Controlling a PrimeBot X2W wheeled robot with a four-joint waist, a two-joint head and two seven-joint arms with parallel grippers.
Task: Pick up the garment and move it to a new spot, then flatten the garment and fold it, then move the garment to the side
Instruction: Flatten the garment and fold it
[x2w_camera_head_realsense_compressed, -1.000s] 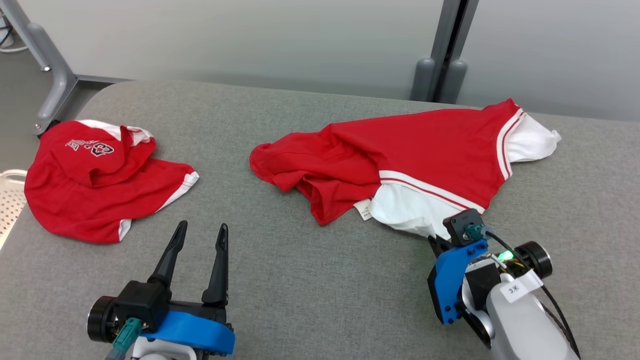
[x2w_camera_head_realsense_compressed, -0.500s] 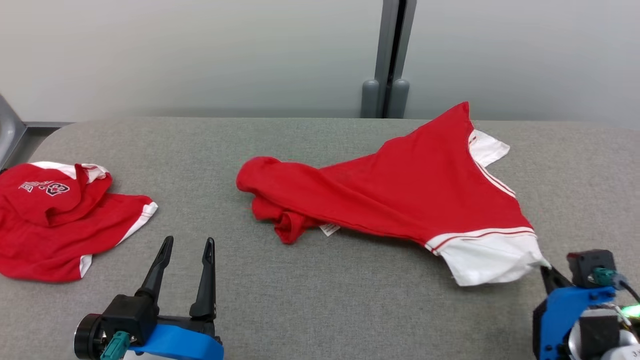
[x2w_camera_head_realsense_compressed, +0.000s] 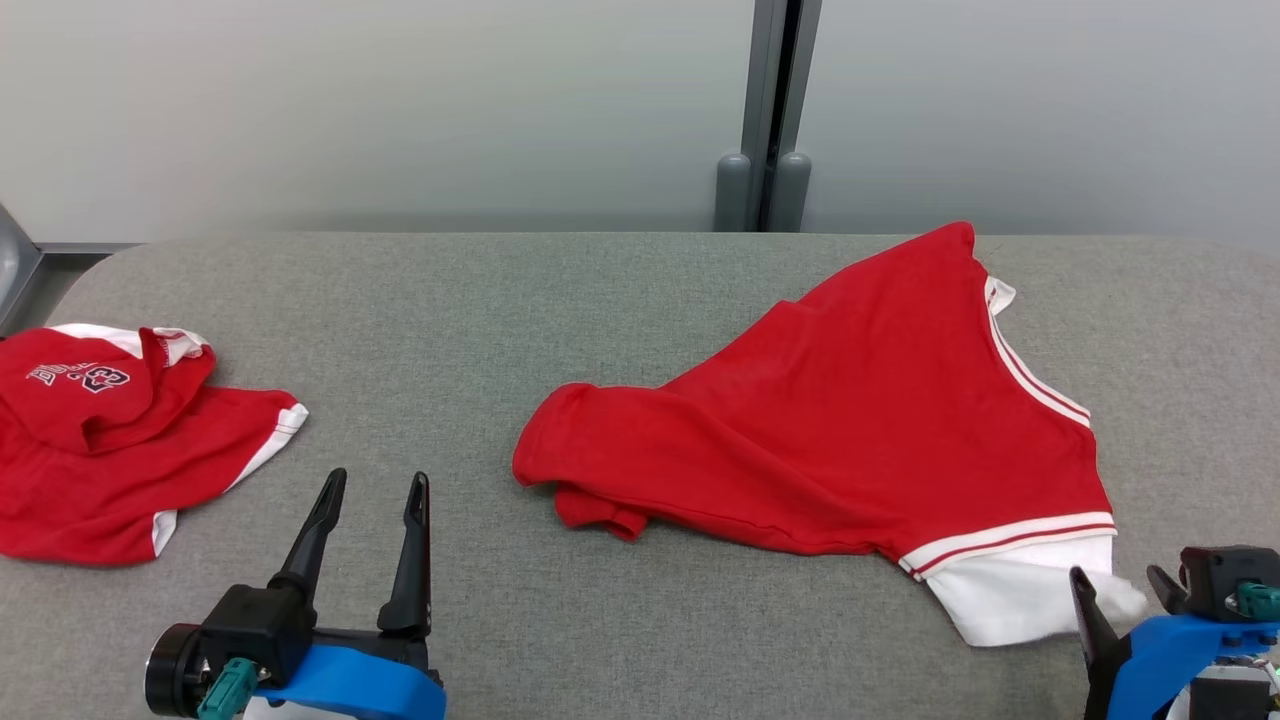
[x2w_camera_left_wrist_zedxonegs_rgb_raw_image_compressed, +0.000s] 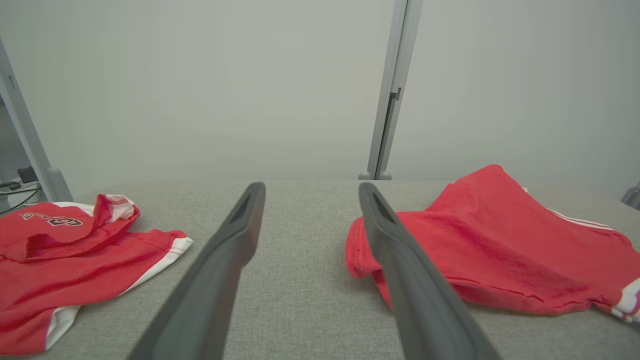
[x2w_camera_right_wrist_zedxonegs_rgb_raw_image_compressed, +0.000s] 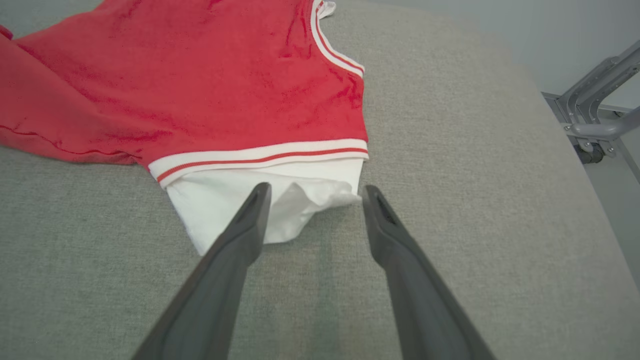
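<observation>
The red-and-white garment (x2w_camera_head_realsense_compressed: 860, 420) lies spread on the grey padded table (x2w_camera_head_realsense_compressed: 500, 300), just ahead of the right gripper (x2w_camera_head_realsense_compressed: 1115, 590) and fanning away to that gripper's left. The gripper's two dark fingers stand apart. A rumpled corner of the garment's white panel (x2w_camera_right_wrist_zedxonegs_rgb_raw_image_compressed: 225, 200) rests loosely between their tips and nothing is clamped.

The left gripper (x2w_camera_head_realsense_compressed: 379, 478) hovers low over bare table with its fingers also spread and empty. The garment's bunched red end is off to its right. A second red garment (x2w_camera_head_realsense_compressed: 100, 440) sits crumpled to its left.

The cloth looks like a light, limp knit that is soft and unbreakable and sags wherever it is not supported. It will probably drag and wrinkle on the felt-like surface rather than slide. A pinch on a single layer at a corner should serve best. The white corner at the right gripper's fingertips is the nearest hold. The rolled-under red end towards the left gripper looks like the natural second hold for pulling the piece flat. A grip in the middle would likely gather folds.

Both garments lie directly on the table, and neither is in a bin or basket.
</observation>
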